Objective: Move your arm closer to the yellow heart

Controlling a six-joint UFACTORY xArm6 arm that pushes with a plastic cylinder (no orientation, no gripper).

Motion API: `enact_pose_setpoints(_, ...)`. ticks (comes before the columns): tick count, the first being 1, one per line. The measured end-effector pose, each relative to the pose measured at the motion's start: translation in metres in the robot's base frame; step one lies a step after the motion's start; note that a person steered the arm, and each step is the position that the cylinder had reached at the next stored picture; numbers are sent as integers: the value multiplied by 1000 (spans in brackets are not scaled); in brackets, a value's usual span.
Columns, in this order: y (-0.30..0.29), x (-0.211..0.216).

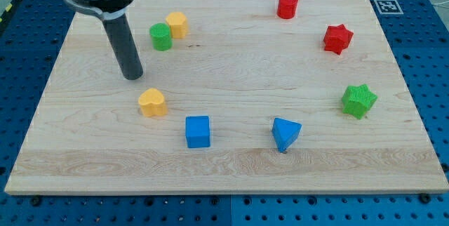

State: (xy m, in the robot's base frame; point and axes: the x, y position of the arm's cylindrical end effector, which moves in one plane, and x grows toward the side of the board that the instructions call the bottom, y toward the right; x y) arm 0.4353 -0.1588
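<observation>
The yellow heart (152,102) lies on the wooden board (231,64) at the view's left, below the middle. My tip (132,76) stands just above and slightly left of it, a short gap apart, not touching. The dark rod rises from there to the top left of the view.
A green cylinder (161,36) and a yellow hexagon block (177,24) sit close together above my tip to the right. A blue cube (198,131) and a blue triangle (285,134) lie along the bottom. A red cylinder (287,5), a red star (337,38) and a green star (359,100) are at the right.
</observation>
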Motion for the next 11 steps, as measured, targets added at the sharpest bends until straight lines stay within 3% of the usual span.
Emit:
enact_pose_setpoints(3,-6,15)
enact_pose_setpoints(8,-5,75)
enact_pose_setpoints(11,6,78)
